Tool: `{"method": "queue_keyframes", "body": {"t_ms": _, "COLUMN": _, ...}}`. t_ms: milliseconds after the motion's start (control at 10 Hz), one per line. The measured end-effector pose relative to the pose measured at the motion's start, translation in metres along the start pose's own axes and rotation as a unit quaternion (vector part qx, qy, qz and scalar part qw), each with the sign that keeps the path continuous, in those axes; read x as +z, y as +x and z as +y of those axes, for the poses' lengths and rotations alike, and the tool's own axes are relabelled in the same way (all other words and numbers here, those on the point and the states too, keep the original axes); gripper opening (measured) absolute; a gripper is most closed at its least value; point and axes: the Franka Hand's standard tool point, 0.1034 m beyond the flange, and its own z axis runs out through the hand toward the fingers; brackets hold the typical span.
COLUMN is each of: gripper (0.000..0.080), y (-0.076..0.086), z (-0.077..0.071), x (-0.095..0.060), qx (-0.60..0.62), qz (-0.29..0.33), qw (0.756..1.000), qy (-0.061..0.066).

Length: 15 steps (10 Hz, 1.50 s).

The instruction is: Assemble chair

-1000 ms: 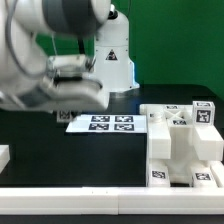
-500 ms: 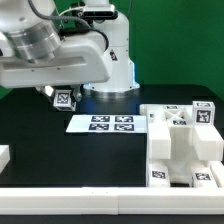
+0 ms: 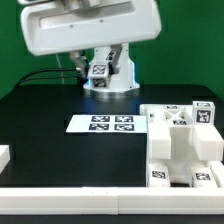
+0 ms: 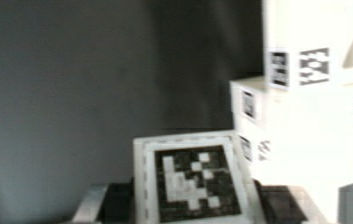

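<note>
The jaws are gripping a small tagged white piece [image 3: 99, 71], holding it in the air near the robot base [image 3: 112, 66]. The stepped chair [image 3: 180, 145] is sitting on the black table [image 3: 45, 105] at the exterior view's right, touching the marker board [image 3: 105, 124].

Marker board [image 3: 107, 124]: laid flat on the table [image 3: 40, 120], near its middle.
Chair [image 3: 183, 145]: stood on the table at the exterior view's right, just beside the marker board.
Robot base [image 3: 108, 75]: placed behind the marker board.
Tagged piece [image 3: 99, 71]: seen raised before the robot base.
</note>
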Motion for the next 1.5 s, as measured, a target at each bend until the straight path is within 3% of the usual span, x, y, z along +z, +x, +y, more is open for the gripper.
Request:
{"method": "queue_keyframes", "body": {"t_ms": 100, "gripper": 0.0284, "y": -0.005, "z": 0.004, "x": 0.003, "qx": -0.001, "qz": 0.026, "qw": 1.000, "qy": -0.006}}
{"method": "queue_keyframes", "body": {"t_ms": 400, "gripper": 0.0284, "y": 0.002, "z": 0.005, "x": 0.006, "qx": -0.008, "qz": 0.108, "qw": 0.994, "qy": -0.025}}
{"method": "queue_keyframes", "body": {"t_ms": 700, "gripper": 0.0284, "y": 0.009, "z": -0.066, "x": 0.026, "qx": 0.021, "qz": 0.140, "qw": 0.990, "qy": -0.005}}
{"method": "queue_keyframes", "body": {"t_ms": 900, "gripper": 0.0284, "y": 0.000, "z": -0.059, "x": 0.029, "qx": 0.020, "qz": 0.139, "qw": 0.990, "qy": -0.010}}
{"method": "queue_keyframes", "body": {"t_ms": 1200, "gripper": 0.0285, "y": -0.003, "z": -0.066, "x": 0.030, "qx": 0.017, "qz": 0.166, "qw": 0.986, "qy": -0.009}}
{"method": "queue_keyframes", "body": {"t_ms": 1300, "gripper": 0.0285, "y": -0.011, "z": -0.071, "x": 0.037, "qx": 0.009, "qz": 0.178, "qw": 0.984, "qy": -0.010}}
{"method": "queue_keyframes", "body": {"t_ms": 1500, "gripper": 0.0285, "y": -0.009, "z": -0.066, "x": 0.046, "qx": 0.004, "qz": 0.185, "qw": 0.982, "qy": -0.017}}
